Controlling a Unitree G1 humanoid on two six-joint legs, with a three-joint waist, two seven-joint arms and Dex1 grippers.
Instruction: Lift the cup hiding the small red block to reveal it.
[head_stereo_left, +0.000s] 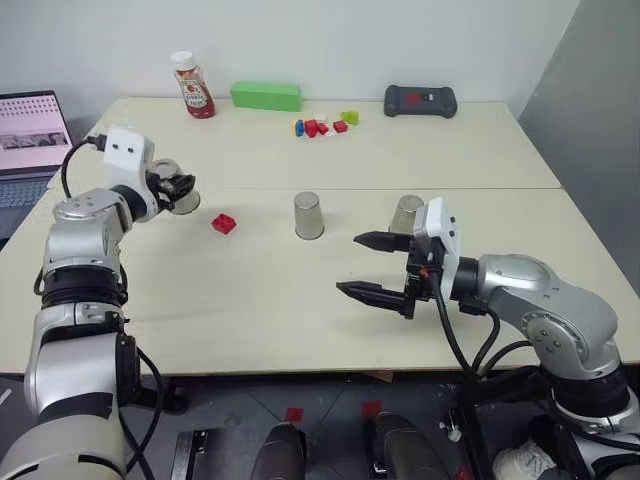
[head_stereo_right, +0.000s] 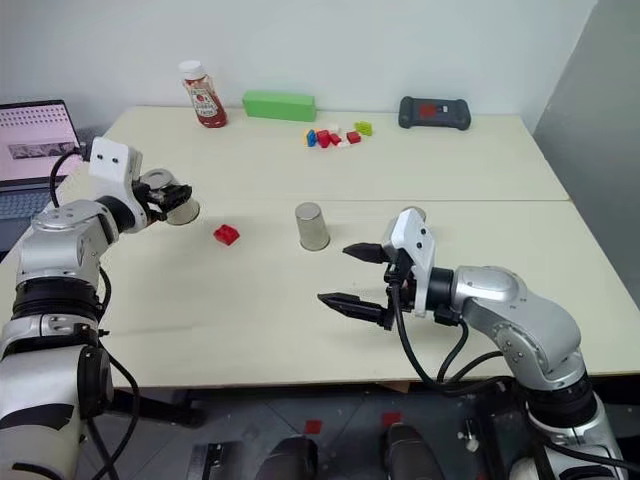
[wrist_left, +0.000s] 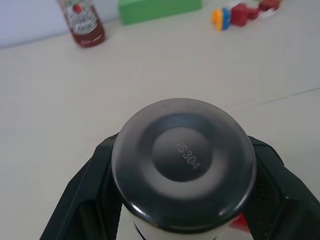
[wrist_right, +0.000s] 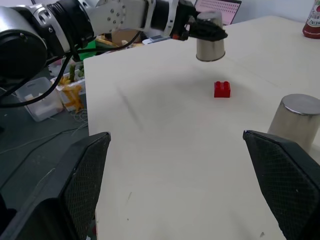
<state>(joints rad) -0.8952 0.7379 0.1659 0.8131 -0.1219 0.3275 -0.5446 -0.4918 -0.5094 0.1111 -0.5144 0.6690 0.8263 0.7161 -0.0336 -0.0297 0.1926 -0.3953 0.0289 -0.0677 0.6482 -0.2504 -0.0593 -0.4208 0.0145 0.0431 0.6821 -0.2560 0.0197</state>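
Observation:
My left gripper (head_stereo_left: 178, 187) is shut on a shiny silver cup (head_stereo_left: 186, 203) and holds it clear of the table at the left side. In the left wrist view the cup's flat base (wrist_left: 184, 160) sits between the black fingers (wrist_left: 85, 200). The small red block (head_stereo_left: 223, 223) lies bare on the table, just right of the raised cup. The right wrist view shows it too, as the block (wrist_right: 222, 89) below the held cup (wrist_right: 210, 42). My right gripper (head_stereo_left: 349, 263) hovers open over the right half of the table, pointing left, with nothing between its fingers.
A second cup (head_stereo_left: 308, 215) stands upside down at mid-table. A third cup (head_stereo_left: 406, 213) is partly behind my right gripper. Along the far edge are a ketchup bottle (head_stereo_left: 192, 86), a green box (head_stereo_left: 266, 96), a cluster of coloured bricks (head_stereo_left: 322, 125) and a black controller (head_stereo_left: 420, 100). A laptop (head_stereo_left: 32, 135) sits at far left.

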